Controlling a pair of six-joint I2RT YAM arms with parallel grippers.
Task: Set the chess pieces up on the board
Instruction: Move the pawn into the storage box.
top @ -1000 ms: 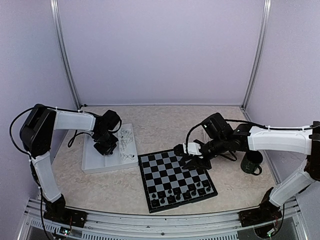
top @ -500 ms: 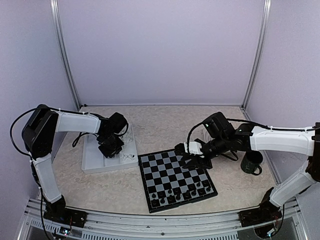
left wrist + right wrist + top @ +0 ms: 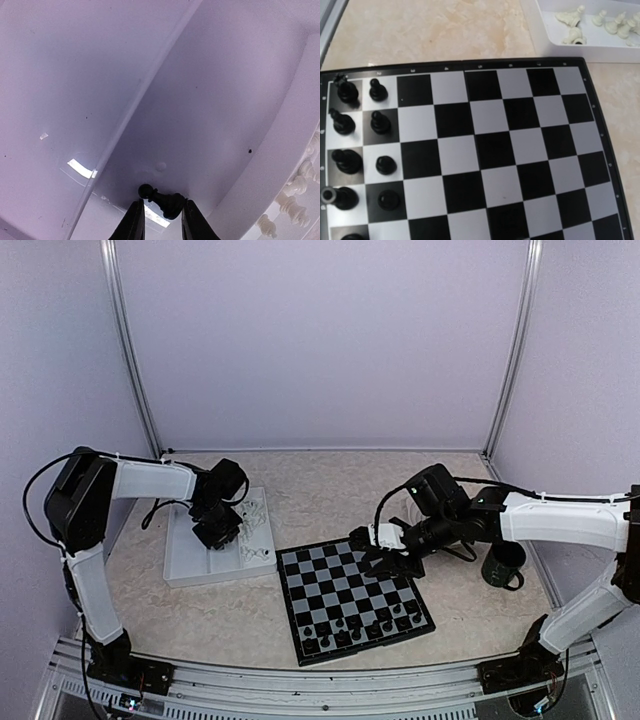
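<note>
Pawn (image 3: 161, 198), black, lies on its side on the white tray (image 3: 240, 100) floor between the 2 fingertips (image 3: 134, 224) of the left gripper (image 3: 161, 220), long axis across their gap, grip or release indeterminable; the board (image 3: 352, 600) lies toward the right gripper (image 3: 385, 562), its state equally unclear.

Black piece (image 3: 354, 236) cut off below

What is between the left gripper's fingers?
A black pawn, its base between the left fingers and its head sticking out sideways, over the white tray. The left wrist view shows it; whether it is gripped is unclear.
</note>
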